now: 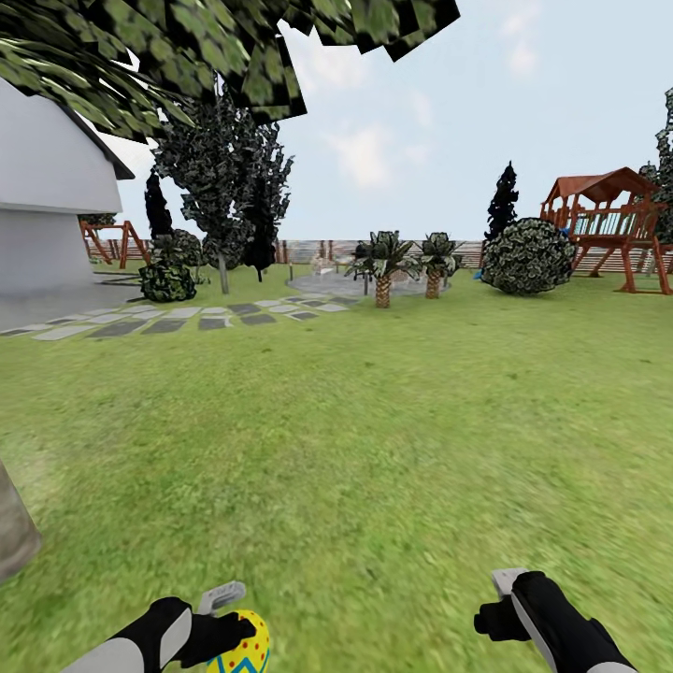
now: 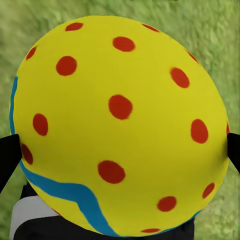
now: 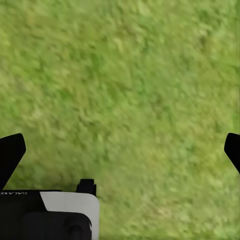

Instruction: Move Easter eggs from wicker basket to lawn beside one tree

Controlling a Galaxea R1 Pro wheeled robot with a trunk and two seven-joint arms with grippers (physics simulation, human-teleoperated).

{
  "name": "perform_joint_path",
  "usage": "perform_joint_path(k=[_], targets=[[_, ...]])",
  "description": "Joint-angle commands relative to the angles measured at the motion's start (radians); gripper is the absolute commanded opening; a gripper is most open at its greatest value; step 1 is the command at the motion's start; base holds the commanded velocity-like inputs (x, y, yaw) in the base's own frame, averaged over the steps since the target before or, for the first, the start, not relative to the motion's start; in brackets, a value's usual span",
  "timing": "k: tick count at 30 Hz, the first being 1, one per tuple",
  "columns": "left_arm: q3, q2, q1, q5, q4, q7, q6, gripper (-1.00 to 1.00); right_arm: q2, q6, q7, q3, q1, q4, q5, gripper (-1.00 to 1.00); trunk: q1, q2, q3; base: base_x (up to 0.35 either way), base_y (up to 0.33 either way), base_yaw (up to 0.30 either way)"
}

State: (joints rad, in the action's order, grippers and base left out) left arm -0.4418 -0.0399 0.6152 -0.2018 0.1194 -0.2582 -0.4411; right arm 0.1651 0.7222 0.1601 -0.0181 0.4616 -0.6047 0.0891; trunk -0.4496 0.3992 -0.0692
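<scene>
Right end effector (image 3: 120,150) fingers (image 3: 10,152) spread wide over lawn (image 3: 130,85).

- The Easter egg (image 2: 120,125) sits clamped in my left gripper (image 1: 224,624), my black fingers (image 2: 9,160) pressing its two sides. It is yellow with red dots and a blue zigzag stripe near its base.
- In the head view the egg (image 1: 241,647) shows at the bottom edge, held above the grass.
- The lawn (image 1: 374,449) spreads wide and green ahead of me and lies under the egg.
- The tree (image 1: 14,523) shows its grey-brown trunk at my left edge, its broad green leaves overhead.
</scene>
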Motion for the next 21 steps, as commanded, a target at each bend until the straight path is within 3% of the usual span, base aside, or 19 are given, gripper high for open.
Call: perform_joint_path(k=[1,6,12,21], targets=[[-0.009,0.001,0.0,-0.011,0.002,-0.007,-0.005,-1.0,0.001,0.004,0.007,-0.002,0.0,-0.001,0.009,1.0,0.0,0.001,0.0,0.0,0.0,0.0],[-0.006,0.02,0.0,-0.016,-0.007,-0.001,-0.005,-1.0,-0.001,0.003,0.007,-0.002,0.0,-0.001,0.009,1.0,0.0,0.001,0.0,0.199,-0.05,0.0],[-0.006,0.023,0.0,-0.017,-0.019,-0.001,-0.004,-1.0,-0.001,0.003,0.007,-0.002,0.0,0.0,0.009,1.0,0.0,0.001,0.0,0.195,-0.032,0.0],[-0.006,0.023,0.0,-0.016,-0.027,-0.001,-0.004,-1.0,-0.001,0.003,0.007,-0.002,0.0,0.0,0.009,1.0,0.0,0.001,0.0,0.326,0.0,0.0]])
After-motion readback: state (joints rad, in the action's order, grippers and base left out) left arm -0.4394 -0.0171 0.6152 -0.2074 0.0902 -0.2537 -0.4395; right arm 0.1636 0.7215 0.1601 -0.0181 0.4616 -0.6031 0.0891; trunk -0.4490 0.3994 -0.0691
